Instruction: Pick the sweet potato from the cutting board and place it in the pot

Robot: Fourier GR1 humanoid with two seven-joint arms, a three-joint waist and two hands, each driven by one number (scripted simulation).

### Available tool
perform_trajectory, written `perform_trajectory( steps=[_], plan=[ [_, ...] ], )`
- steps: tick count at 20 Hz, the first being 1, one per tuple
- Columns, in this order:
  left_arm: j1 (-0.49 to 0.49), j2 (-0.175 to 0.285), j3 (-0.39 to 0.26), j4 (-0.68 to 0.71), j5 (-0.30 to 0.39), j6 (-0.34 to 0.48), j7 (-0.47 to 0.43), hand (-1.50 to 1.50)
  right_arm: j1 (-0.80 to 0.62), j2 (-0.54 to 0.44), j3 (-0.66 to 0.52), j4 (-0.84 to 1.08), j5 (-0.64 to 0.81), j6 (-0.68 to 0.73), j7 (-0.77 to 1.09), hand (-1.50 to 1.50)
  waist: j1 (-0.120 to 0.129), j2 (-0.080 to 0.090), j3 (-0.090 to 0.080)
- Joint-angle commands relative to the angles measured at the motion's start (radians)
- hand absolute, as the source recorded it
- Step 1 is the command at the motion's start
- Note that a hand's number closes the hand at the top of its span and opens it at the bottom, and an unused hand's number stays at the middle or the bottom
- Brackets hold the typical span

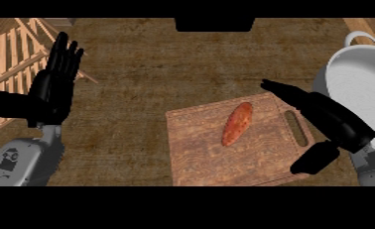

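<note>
Sweet potato (pixel 237 124): not yet picked. You will find it lying flat near the middle of the cutting board (pixel 209 153), long axis running slightly off vertical in the head view, with nothing touching it.

Right robot hand (pixel 333 121): spread, fingers straight and thumb held well apart from them, pinching nothing. It sits over the right side of the board, above the handle slot (pixel 296 128). Its fingertips point past the upper end of the sweet potato and its thumb lies near the board's lower right corner. The sweet potato is just beside the gap between thumb and fingers, not inside it. I see no contact.

Left robot hand (pixel 55 84): open, fingers up, resting at the left edge of the view beside a wooden rack (pixel 22 49). It takes no part in the work.

Pot (pixel 350 86): stands on the counter (pixel 161 69) at the right edge, only partly in view, just beyond the right robot hand. What shows of its inside holds nothing.

Assessment: you are at the approach, so the task is barely begun. In my judgement, every working step is outstanding:
- bring the hand across so the sweet potato sits between thumb and fingers;
- close on it and lift it clear of the board;
- carry it right over the pot's rim;
- release it inside.
</note>
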Motion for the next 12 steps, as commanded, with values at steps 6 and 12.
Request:
perform_trajectory(
  steps=[6,12],
  plan=[
    [0.032,-0.027,0.060,-0.064,-0.050,-0.047,0.038,0.00,0.032,0.178,0.005,0.057,0.193,0.018,-0.072,-1.50,0.000,0.000,0.001],
    [-0.061,-0.060,0.092,0.009,-0.090,-0.069,0.068,0.00,0.095,0.230,-0.027,-0.031,0.258,0.050,-0.045,-1.50,-0.006,0.000,0.000]
  ],
)
